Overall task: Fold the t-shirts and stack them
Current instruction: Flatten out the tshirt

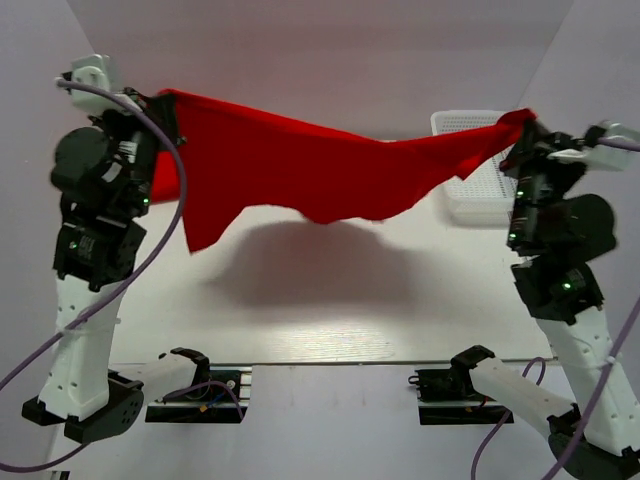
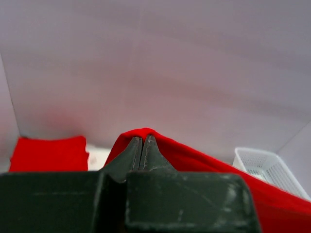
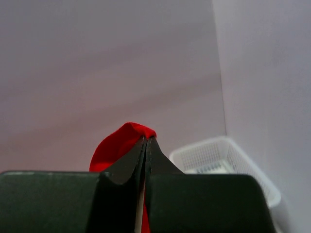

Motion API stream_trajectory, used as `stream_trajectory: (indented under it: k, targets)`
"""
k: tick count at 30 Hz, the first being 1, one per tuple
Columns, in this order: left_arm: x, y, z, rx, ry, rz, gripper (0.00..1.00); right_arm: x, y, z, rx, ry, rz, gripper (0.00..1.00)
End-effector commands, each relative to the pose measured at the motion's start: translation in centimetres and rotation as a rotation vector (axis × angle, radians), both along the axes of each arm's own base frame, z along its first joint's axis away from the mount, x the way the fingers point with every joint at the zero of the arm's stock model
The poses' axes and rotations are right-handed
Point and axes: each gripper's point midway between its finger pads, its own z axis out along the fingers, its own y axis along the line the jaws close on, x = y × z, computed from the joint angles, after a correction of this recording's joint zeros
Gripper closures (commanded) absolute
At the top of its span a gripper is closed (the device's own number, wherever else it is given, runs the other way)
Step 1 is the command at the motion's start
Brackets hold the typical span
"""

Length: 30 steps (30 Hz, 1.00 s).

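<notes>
Red t-shirts: two — hanging t-shirt [image 1: 300, 165], folded t-shirt [image 2: 48, 153]. Mesh basket [image 1: 470, 195]: one. End effectors: two — left end effector [image 2: 142, 139], right end effector [image 3: 146, 139].

White mesh basket [image 1: 482, 203] at far right corner of the white table [image 1: 330, 330]

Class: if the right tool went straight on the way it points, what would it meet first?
Beyond the red t-shirt already pinched in the right tool, probably the plain back wall; the white basket lies lower right, off that line, though depth is unclear.
</notes>
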Motion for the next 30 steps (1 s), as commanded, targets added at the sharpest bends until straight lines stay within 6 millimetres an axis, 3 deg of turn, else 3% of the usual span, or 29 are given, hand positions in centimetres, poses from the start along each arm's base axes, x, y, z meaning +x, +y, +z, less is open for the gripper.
stream_trajectory:
  k: [1, 2, 3, 4, 6, 7, 9, 10, 11, 13, 14, 17, 22, 24, 30]
  targets:
    - [-2.6, 1.6, 4.8, 0.059, -0.12, 0.035, 1.0, -4.5, -3.0, 7.8, -0.016, -0.195, -0.072, 1.0]
    - [-3.3, 1.7, 5.8, 0.072, -0.146, 0.027, 1.0, -5.5, -3.2, 9.5, -0.019, -0.23, -0.054, 1.0]
    - [-3.3, 1.2, 6.1, 0.076, -0.147, 0.006, 1.0, -5.7, -3.1, 10.0, -0.035, -0.231, -0.05, 1.0]
    - [-4.6, 1.3, 7.6, 0.082, -0.185, -0.008, 1.0, -7.7, -4.0, 12.3, -0.021, -0.289, -0.053, 1.0]
    - [-5.8, 1.3, 9.0, 0.09, -0.226, -0.03, 1.0, -8.3, -3.6, 13.5, -0.048, -0.309, -0.018, 1.0]
    - [-7.0, 1.5, 10.4, 0.08, -0.265, -0.037, 1.0, -10.4, -4.4, 15.7, -0.033, -0.37, -0.013, 1.0]
    - [-8.5, 1.4, 11.4, 0.092, -0.302, -0.069, 1.0, -11.6, -4.2, 16.6, -0.047, -0.393, 0.026, 1.0]
    - [-11.2, 1.5, 12.7, 0.09, -0.368, -0.107, 1.0, -14.8, -5.2, 18.8, -0.044, -0.474, 0.043, 1.0]
    - [-12.2, 1.8, 13.1, 0.085, -0.386, -0.106, 1.0, -16.0, -5.6, 19.7, -0.037, -0.509, 0.047, 1.0]
    - [-14.7, 1.7, 14.5, 0.087, -0.467, -0.151, 1.0, -17.6, -6.0, 19.8, -0.044, -0.518, 0.07, 1.0]
    - [-15.6, 1.7, 14.9, 0.087, -0.492, -0.162, 1.0, -19.8, -6.7, 20.6, -0.041, -0.563, 0.08, 1.0]
    - [-18.7, 1.7, 16.2, 0.096, -0.569, -0.209, 1.0, -22.9, -8.0, 21.6, -0.032, -0.621, 0.085, 1.0]
    - [-21.6, 1.9, 17.7, 0.11, -0.636, -0.238, 1.0, -26.6, -9.5, 22.1, -0.023, -0.696, 0.084, 1.0]
    - [-23.1, 1.9, 17.8, 0.108, -0.662, -0.261, 1.0, -26.9, -9.6, 22.1, -0.025, -0.699, 0.083, 1.0]
    - [-22.4, 1.2, 17.3, 0.111, -0.652, -0.291, 1.0, -26.1, -9.4, 22.5, -0.024, -0.695, 0.077, 1.0]
